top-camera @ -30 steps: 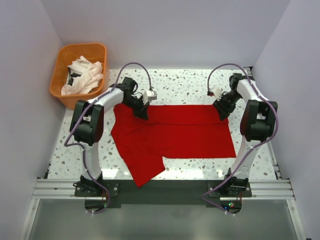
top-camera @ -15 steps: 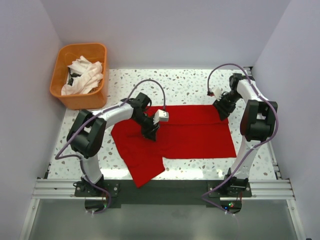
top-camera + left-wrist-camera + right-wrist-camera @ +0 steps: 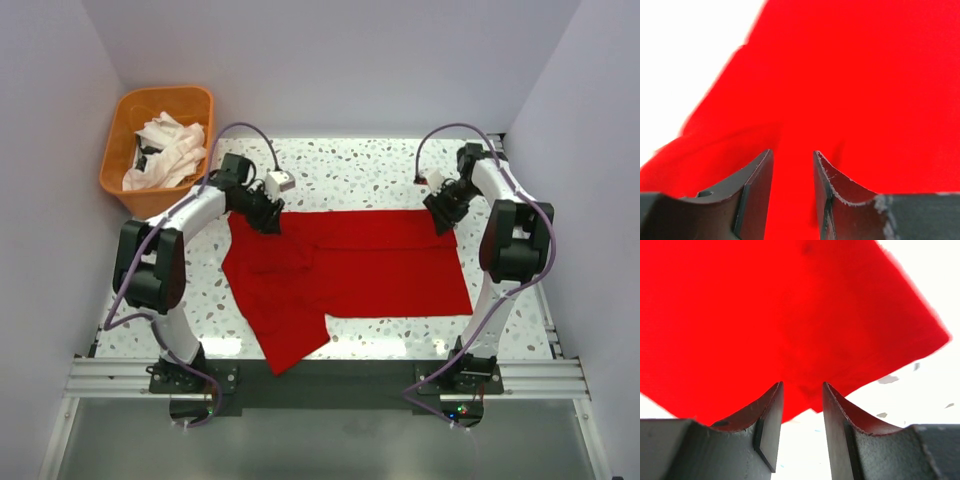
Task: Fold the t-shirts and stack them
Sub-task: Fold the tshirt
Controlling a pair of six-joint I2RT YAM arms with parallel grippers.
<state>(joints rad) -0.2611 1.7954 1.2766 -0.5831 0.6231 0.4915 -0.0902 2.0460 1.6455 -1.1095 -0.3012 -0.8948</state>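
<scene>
The bright red t-shirt lies spread flat on the speckled table, with a crumpled sleeve part hanging toward the near edge. My left gripper is over its far left corner. In the left wrist view the left gripper is open, with red cloth under and between the jaws. My right gripper is at the far right corner. In the right wrist view the right gripper is open, with the red shirt's edge just at the tips. White t-shirts lie bunched in the basket.
The orange plastic basket stands on the far left corner of the table's lit top. Grey walls close in left, right and behind. Bare speckled table shows beyond the shirt, and a narrow strip on the near side.
My left gripper swept out over the middle of the red shirt, then came back to its far left corner. The right gripper barely moved. The shirt's left part looks a little flatter.
</scene>
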